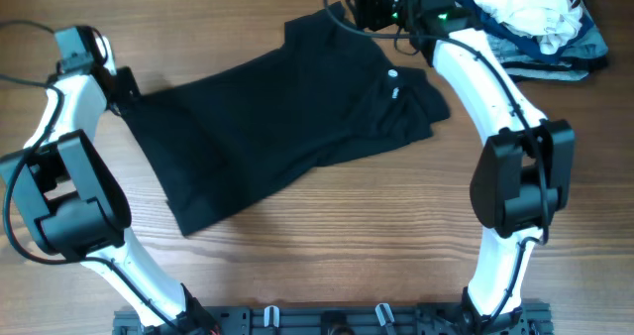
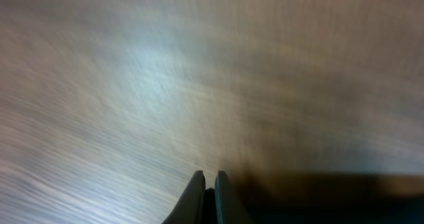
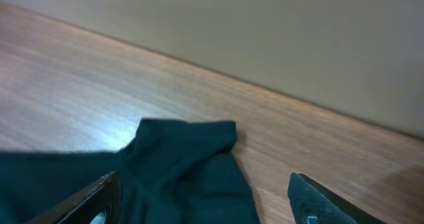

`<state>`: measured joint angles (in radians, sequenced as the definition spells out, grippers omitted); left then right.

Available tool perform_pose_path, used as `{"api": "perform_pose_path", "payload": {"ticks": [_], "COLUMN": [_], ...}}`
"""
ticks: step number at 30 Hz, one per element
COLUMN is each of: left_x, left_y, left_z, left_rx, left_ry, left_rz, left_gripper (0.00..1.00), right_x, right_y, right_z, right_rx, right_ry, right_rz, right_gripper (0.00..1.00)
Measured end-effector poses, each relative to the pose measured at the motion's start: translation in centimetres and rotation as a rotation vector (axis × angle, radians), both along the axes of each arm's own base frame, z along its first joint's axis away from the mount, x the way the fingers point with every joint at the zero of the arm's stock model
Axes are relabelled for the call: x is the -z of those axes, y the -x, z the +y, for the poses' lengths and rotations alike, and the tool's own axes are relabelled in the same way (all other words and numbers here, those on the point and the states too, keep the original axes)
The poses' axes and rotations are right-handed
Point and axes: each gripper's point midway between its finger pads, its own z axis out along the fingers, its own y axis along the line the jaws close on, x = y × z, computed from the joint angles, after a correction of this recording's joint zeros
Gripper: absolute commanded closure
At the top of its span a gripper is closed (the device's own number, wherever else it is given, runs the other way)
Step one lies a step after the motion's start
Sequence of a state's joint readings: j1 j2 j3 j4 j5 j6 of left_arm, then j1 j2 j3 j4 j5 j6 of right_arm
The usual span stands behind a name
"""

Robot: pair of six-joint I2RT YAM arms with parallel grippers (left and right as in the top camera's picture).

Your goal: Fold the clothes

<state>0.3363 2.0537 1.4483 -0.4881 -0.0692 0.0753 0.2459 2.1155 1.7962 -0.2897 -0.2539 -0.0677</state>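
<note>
A black T-shirt (image 1: 277,117) lies spread and wrinkled across the middle of the wooden table. My left gripper (image 1: 127,89) is at its left corner. In the blurred left wrist view its fingers (image 2: 207,184) are pressed together with dark cloth between them, and the shirt (image 2: 331,197) shows dark at the lower right. My right gripper (image 1: 359,8) is above the shirt's far top edge. In the right wrist view it (image 3: 204,181) is wide open high above a sleeve of the shirt (image 3: 179,151) and holds nothing.
A pile of other clothes (image 1: 540,23), white on top of grey and blue, lies at the back right corner. A pale wall (image 3: 265,32) rises behind the table's far edge. Bare wood (image 1: 327,246) shows in front of the shirt.
</note>
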Motion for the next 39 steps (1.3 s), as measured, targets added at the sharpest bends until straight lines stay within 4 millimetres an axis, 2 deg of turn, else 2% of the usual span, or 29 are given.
{"api": "perform_pose_path", "payload": {"ticks": [1,3,4,5,7,9,13,15,18,23,24,26,27,28,29,30,34,38,39], "left_x": [-1.6,-2.6,-2.9,-3.0,-3.1,-3.1,-2.7,-2.4,-1.8,2.8,3.4,3.4,3.4,3.4,3.3,3.4,3.7,3.8,3.8], "left_y": [-1.2,-2.4,-2.7,-2.8,-2.8,-2.8,-2.2,-1.8,-1.8,-1.1,-1.0,-1.1,-1.2,-1.2,-1.3,-1.3,-0.7,-0.3,-0.3], "left_z": [0.7,1.2,1.4,1.4,1.5,1.6,1.5,1.3,0.8,-0.1,-0.2,-0.4,-0.3,-0.3,-0.3,-0.3,-0.7,-0.9,-0.9], "left_rx": [0.013,0.030,0.040,0.047,0.061,0.049,0.020,-0.044,-0.144,-0.263,-0.281,-0.298,-0.305,-0.311,-0.316,-0.323,-0.331,-0.332,-0.332], "left_ry": [-0.034,-0.066,-0.079,-0.086,-0.097,-0.097,-0.071,-0.030,0.052,0.172,0.182,0.199,0.203,0.206,0.208,0.211,0.223,0.228,0.228], "left_rz": [-0.035,-0.083,-0.093,-0.097,-0.096,-0.096,-0.077,-0.073,-0.096,-0.031,-0.025,-0.031,-0.035,-0.038,-0.043,-0.045,-0.008,0.013,0.014], "left_gripper": [0.96,0.93,0.76,0.49,0.30,0.27,0.32,0.39,0.43,0.45,0.45,0.46,0.50,0.65,0.93,0.96,0.96,0.96,0.96], "right_x": [0.2,0.4,0.4,0.6,1.4,1.9,2.8,3.1,3.2,3.5,3.5,3.5,3.5,3.5,3.5,3.5,3.5,3.6,3.0], "right_y": [0.2,0.5,0.7,0.8,1.3,1.7,2.5,2.8,3.1,3.5,3.5,3.5,3.6,3.6,3.5,3.6,3.3,3.2,2.8], "right_z": [0.6,1.7,2.0,2.1,1.9,1.8,1.5,1.6,2.0,2.5,2.5,2.5,2.5,2.6,2.5,2.5,2.2,1.5,1.6], "right_rx": [-0.008,-0.028,-0.033,-0.035,-0.029,-0.028,-0.027,-0.029,-0.037,-0.049,-0.050,-0.051,-0.052,-0.052,-0.051,-0.051,-0.042,-0.011,-0.008], "right_ry": [-0.001,-0.001,0.000,0.002,0.006,0.011,0.026,0.031,0.033,0.037,0.038,0.040,0.040,0.040,0.040,0.041,0.065,0.092,0.089], "right_rz": [0.004,0.008,0.009,0.017,0.060,0.085,0.135,0.154,0.158,0.171,0.170,0.170,0.170,0.170,0.169,0.170,0.158,0.160,0.144], "right_gripper": [0.19,0.18,0.15,0.11,0.05,0.05,0.05,0.05,0.05,0.05,0.05,0.05,0.05,0.05,0.05,0.06,0.14,0.14,0.14]}}
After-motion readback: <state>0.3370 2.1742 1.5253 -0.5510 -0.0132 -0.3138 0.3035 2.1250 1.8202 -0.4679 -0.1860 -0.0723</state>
